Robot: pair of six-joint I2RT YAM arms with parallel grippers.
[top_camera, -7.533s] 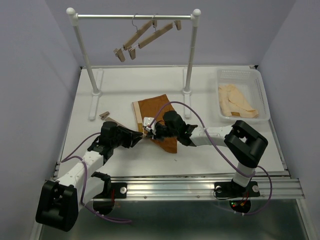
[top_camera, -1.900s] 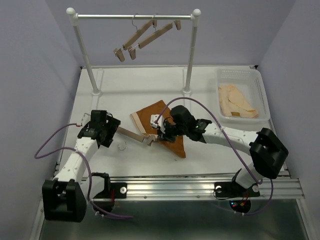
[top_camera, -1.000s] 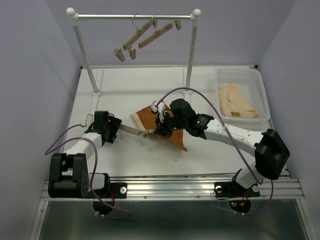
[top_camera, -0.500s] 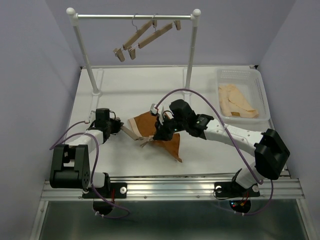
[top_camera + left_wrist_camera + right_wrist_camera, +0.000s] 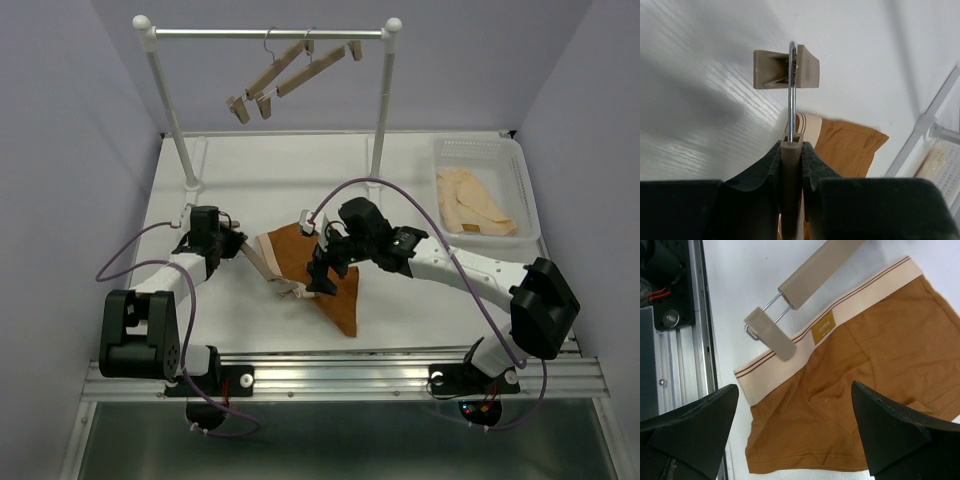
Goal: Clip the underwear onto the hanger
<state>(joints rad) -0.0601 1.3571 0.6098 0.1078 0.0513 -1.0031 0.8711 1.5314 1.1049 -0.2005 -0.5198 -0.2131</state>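
Note:
The hanger (image 5: 265,268), a light-wood bar, lies slanting from my left gripper (image 5: 232,247) toward the table's middle. In the left wrist view that gripper (image 5: 791,148) is shut on one end of the hanger (image 5: 791,155); a clip (image 5: 786,69) shows beyond on its wire. The rust-brown underwear (image 5: 335,290) with tan waistband lies at the bar's other end. In the right wrist view a clip (image 5: 770,334) sits over the waistband (image 5: 790,360) edge, the underwear (image 5: 865,365) spread below. My right gripper (image 5: 795,440) hovers open above the underwear, holding nothing, shown over its middle (image 5: 322,272).
A white rack (image 5: 380,110) stands at the back with two more wooden hangers (image 5: 290,70) on its rail. A white basket (image 5: 520,180) at the right holds cream garments (image 5: 475,205). The metal front rail (image 5: 670,315) runs close to the underwear.
My right gripper has opened wide and let go of the clip. My left gripper has shut on the hanger's end. The hanger's far end and the underwear swung toward the near edge.

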